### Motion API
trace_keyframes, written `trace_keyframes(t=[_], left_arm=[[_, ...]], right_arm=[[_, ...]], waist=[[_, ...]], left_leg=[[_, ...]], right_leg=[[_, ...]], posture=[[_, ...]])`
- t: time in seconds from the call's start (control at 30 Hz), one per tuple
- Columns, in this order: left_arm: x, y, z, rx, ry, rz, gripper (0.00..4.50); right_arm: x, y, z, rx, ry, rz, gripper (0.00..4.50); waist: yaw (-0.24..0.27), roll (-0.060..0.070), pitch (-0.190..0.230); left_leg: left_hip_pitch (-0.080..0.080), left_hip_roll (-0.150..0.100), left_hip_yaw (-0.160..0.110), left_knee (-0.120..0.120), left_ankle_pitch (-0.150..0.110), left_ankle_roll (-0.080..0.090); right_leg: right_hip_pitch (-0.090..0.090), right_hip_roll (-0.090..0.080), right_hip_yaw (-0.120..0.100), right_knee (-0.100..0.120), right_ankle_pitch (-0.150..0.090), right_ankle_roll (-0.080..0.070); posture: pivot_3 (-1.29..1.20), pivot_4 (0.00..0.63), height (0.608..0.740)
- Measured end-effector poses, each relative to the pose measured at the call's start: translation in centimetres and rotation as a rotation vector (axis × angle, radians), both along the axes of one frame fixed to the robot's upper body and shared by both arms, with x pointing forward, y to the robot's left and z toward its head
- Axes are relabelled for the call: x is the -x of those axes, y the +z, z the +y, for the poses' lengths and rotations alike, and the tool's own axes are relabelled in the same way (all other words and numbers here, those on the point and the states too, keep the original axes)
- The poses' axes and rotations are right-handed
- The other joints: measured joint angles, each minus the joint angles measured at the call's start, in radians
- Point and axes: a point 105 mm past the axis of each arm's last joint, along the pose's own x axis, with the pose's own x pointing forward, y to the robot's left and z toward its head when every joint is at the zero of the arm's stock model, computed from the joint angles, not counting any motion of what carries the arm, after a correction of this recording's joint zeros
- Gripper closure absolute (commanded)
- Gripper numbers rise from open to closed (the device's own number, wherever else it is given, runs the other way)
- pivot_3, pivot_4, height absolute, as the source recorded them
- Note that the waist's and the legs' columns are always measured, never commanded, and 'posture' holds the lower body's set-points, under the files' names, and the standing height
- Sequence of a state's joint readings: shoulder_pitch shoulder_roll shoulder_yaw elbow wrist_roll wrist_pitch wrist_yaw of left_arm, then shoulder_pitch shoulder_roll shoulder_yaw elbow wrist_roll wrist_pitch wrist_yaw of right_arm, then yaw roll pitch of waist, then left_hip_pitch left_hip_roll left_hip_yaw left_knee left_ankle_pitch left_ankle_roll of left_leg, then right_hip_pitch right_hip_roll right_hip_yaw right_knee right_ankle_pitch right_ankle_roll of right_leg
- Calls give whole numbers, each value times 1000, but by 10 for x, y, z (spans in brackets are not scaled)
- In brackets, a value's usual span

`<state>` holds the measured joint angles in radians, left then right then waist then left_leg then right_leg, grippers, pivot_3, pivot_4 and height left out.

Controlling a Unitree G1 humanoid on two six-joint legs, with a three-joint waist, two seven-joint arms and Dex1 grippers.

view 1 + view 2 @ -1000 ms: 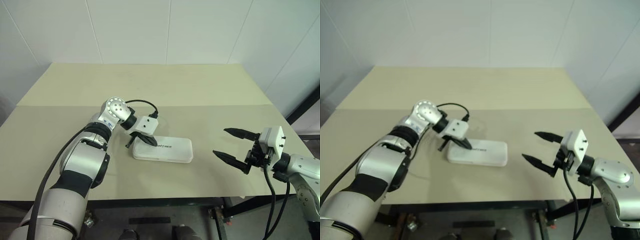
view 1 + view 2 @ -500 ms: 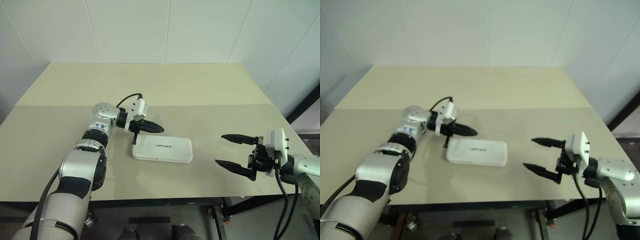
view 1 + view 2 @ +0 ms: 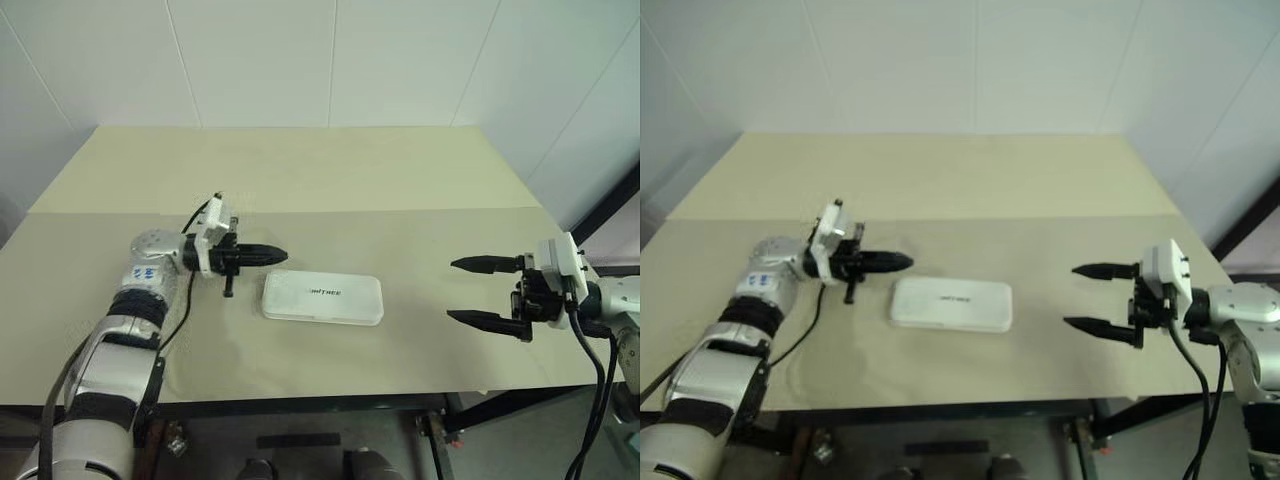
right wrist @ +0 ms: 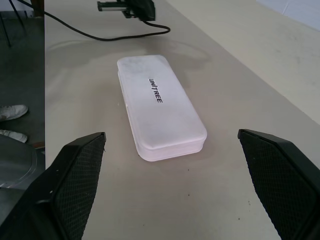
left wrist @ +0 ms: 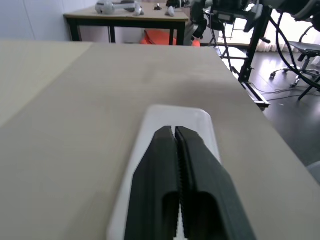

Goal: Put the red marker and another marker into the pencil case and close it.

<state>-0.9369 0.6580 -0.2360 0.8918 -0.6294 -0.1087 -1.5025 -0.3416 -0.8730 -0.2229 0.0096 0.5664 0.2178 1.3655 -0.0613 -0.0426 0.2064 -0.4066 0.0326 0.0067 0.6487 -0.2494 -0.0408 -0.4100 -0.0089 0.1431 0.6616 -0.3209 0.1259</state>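
The white pencil case [image 3: 322, 297] lies flat in the middle of the table with its lid shut, "UNITREE" lettering on top [image 4: 160, 100]. The red marker and the other marker are out of view. My left gripper [image 3: 284, 256] hovers level just off the case's left end, pointing at it, fingers pressed together and holding nothing; in the left wrist view the fingers [image 5: 162, 165] overlap the case [image 5: 200, 120]. My right gripper [image 3: 451, 290] is well to the right of the case, facing it, with its jaws wide open and nothing between them.
The beige table [image 3: 330, 170] has a seam running across it behind the case. Its front edge [image 3: 330, 395] is near both arms. A black cable [image 3: 185, 300] hangs from my left wrist. Beyond the table's right edge stand a dark table and chairs [image 5: 280, 45].
My left gripper has come off the case's lid, drawn back to the left and rolled until it points level. The right gripper has turned slightly and stayed open. The case has not moved.
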Motion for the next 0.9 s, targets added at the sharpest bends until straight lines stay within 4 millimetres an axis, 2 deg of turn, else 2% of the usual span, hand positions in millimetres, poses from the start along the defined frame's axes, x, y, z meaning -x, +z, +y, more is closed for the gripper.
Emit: trace_keyframes(t=[0.17, 0.37, 0.7, 0.9], left_arm=[[7, 3, -5, 31, -49, -6, 1910], [8, 3, -2, 26, -47, -3, 44], [8, 8, 7, -5, -26, -59, 44], [15, 6, 9, -10, -49, -55, 44]], right_arm=[[-2, 1, 4, 10, 14, -3, 0], [-3, 1, 3, 8, 13, -1, 0], [-3, 2, -4, 25, -7, 1, 0], [-1, 0, -15, 22, -53, 2, 0]], waist=[[10, 0, 0], [3, 0, 0], [4, 0, 0], [2, 0, 0]], left_leg=[[0, -2, 2, 3, 0, 0], [0, -2, 3, 1, 0, 0], [0, -2, 4, 1, 0, 0], [0, -1, 4, 1, 0, 0]], right_leg=[[1, -1, -1, 0, 0, 0], [1, 1, -1, 0, 0, -1], [0, 0, -1, 0, -1, -1], [0, 0, -1, 0, -1, -2]], posture=[[0, 150, 740], [0, 150, 740], [0, 150, 740], [0, 150, 740]])
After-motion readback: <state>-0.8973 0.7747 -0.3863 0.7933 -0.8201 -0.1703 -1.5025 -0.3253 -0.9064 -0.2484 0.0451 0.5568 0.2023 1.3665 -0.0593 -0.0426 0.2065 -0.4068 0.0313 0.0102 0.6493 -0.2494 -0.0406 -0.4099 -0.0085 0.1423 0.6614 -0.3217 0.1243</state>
